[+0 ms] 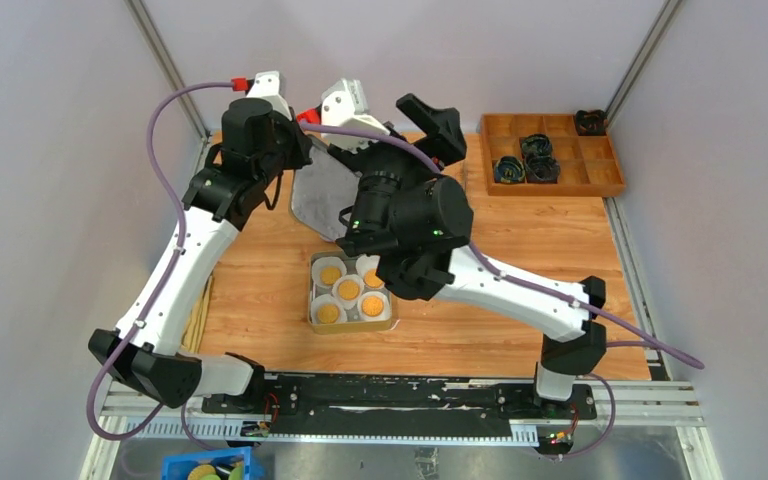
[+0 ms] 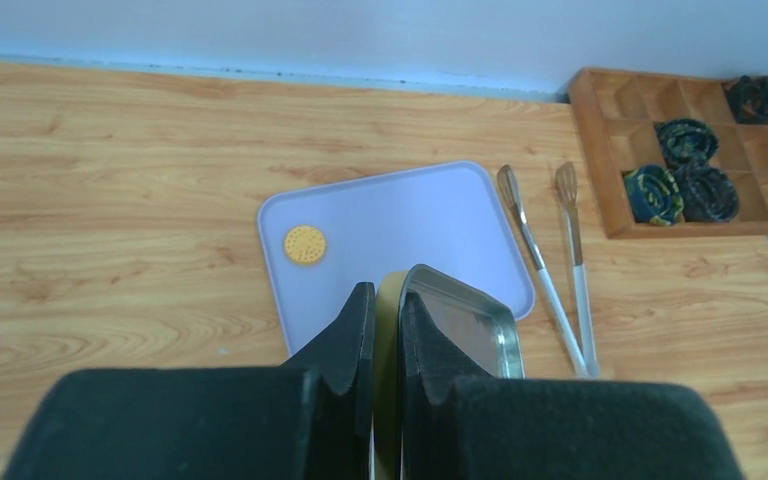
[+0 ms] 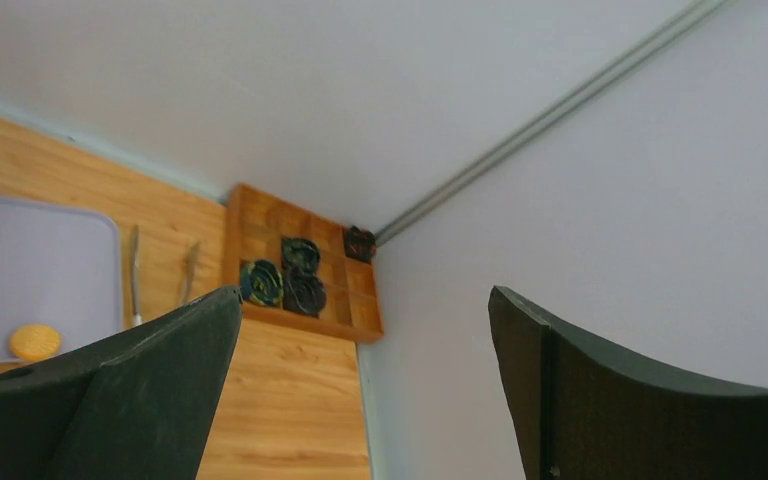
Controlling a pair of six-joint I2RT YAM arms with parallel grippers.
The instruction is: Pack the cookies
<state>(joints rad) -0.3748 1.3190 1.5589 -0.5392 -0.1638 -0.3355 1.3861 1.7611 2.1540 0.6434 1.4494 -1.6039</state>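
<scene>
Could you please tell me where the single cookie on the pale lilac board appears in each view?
Top external: not visible; the arms hide most of the pale lilac board.
Left wrist: the small round orange-tan cookie lies on the board's left part.
Right wrist: the cookie sits low at the left edge.
Shared landmark: the wooden compartment tray, right of the board.

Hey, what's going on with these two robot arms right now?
They are packing cookies. Five cookies show in the box near the arms, and one cookie lies on the lavender mat. The left gripper pinches the rim of a shallow metal pan by the mat. The right gripper is open, holding nothing.
</scene>
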